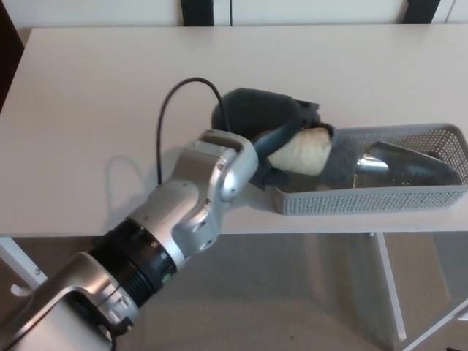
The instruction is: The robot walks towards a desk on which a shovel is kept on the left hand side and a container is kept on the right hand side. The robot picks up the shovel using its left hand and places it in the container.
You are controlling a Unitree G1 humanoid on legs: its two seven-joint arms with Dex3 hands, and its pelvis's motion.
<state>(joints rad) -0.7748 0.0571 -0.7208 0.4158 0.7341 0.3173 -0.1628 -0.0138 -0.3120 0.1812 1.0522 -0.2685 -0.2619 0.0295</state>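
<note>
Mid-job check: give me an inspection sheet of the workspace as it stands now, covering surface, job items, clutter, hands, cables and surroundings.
Surface: pale desk, bare apart from the job's things.
Shovel: tan handle in the left hand, metal blade down inside the container, pointing right.
Container: grey mesh basket at the desk's front right edge, upright.
Clutter: nothing seen.
Left hand: shut on the shovel handle, at the container's left end.
Right hand: not in view.
Cables: one black cable loops from the left wrist over the desk.
Surroundings: white desk legs and grey floor below; dark posts behind the desk.
</note>
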